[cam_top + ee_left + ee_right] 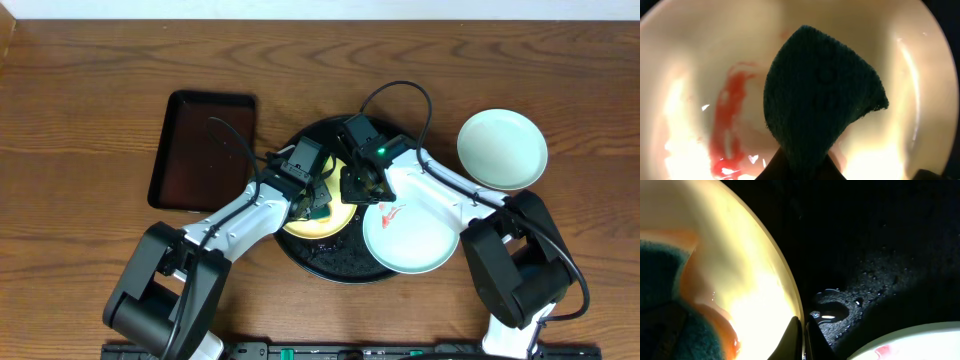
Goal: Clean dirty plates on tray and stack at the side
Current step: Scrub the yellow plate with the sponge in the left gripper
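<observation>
Dark green sponge fills the left wrist view. The left claw is closed tight on its lower end. The sponge hangs over the yellow plate, which lies on the left half of the black tray. A red smear runs down the plate's floor beside the sponge, not under it. Whether the sponge touches the plate cannot be told.

The right claw is closed on the yellow plate's rim, on the side facing the tray's centre, with one finger inside the rim and one outside. A wet patch shows on the tray floor just past that rim.

A second plate, pale with a red mark, sits on the tray's right half and overhangs its edge. A third plate, with no marks visible, lies on the table off the tray to its upper right.

Assessment: the step in hand is wiping the yellow plate.
- Press the sponge flat and carry it sideways onto the smear.
- Use overlapping strokes that run away from the held rim.
- Hold the rim grip firm, since the wet tray floor likely lets the plate skid.
- Stop each stroke short of the right fingers.
- Check the plate floor for streaks before moving the plate off the tray to stack it.
</observation>
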